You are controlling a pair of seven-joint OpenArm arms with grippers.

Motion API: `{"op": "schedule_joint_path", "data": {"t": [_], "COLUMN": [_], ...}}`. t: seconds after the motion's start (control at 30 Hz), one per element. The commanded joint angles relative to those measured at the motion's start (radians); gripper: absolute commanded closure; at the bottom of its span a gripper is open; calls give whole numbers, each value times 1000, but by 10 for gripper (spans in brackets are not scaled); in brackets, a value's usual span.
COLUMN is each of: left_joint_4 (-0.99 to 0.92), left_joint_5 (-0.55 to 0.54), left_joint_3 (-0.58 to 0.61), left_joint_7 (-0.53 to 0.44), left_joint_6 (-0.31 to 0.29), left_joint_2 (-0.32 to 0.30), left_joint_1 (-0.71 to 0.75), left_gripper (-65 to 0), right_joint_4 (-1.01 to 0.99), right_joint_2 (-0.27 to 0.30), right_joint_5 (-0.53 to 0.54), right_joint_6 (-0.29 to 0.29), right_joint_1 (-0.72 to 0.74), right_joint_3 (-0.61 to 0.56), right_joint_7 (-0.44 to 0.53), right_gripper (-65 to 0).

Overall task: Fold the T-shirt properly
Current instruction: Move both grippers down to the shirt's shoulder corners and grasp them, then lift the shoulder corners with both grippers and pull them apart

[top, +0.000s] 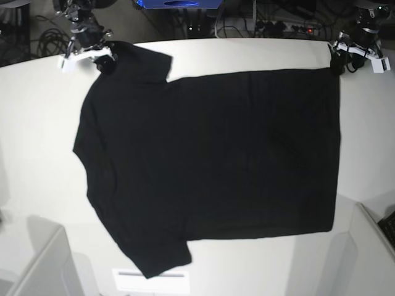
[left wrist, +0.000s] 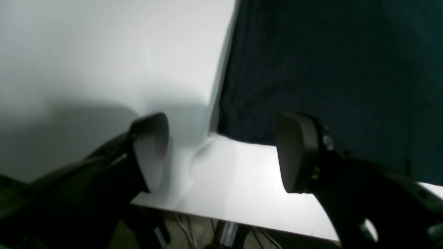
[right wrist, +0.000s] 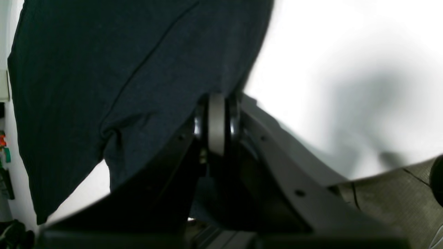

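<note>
A black T-shirt [top: 210, 154] lies spread flat on the white table [top: 37, 123], plain side up, sleeves toward the left of the base view. My right gripper [top: 105, 58] is at the far-left sleeve corner. In the right wrist view its jaws [right wrist: 216, 124] are pressed together on the T-shirt's [right wrist: 104, 69] edge. My left gripper [top: 337, 61] stands at the far-right hem corner. In the left wrist view the left gripper [left wrist: 225, 152] is open, and the T-shirt's [left wrist: 328, 69] corner lies just beyond the gap between its fingers.
Cables and equipment crowd the floor beyond the table's far edge [top: 265, 24]. A white paper label [top: 151, 277] lies near the front edge. Grey panels stand at the front left [top: 37, 265] and front right [top: 370, 246]. The table edge [left wrist: 242, 218] runs just below the left gripper.
</note>
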Motion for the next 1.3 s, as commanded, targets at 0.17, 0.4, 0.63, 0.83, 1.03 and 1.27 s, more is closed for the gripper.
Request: {"op": "schedule_joint_path", "data": {"t": [0.17, 0.4, 0.63, 0.83, 1.03, 1.27], "left_joint_4": [-56, -72, -141, -158, -171, -171], "left_joint_5": [-14, -12, -12, -12, -14, -14], "left_joint_3": [-7, -6, -6, 79, 93, 99], "left_joint_7": [-22, -3, 73, 69, 72, 72], "left_joint_6": [-8, -4, 8, 51, 52, 52], "left_joint_2": [-14, -11, -9, -14, -9, -9], "left_joint_1": [-43, -89, -147, -141, -141, -139], "left_gripper": [-456, -456, -456, -456, -454, -324], "right_joint_4": [0, 0, 0, 0, 0, 0], "right_joint_2": [5, 4, 2, 2, 4, 4], "right_joint_5": [-10, -10, -10, -10, -10, -12], "right_joint_6": [-22, -22, -22, -22, -22, -22], "right_joint_1": [-13, -1, 1, 1, -1, -1], "right_joint_3": [3, 3, 0, 6, 6, 6], "right_joint_7": [-67, -85, -87, -87, -87, -87], "right_gripper": [0, 0, 0, 0, 0, 0]}}
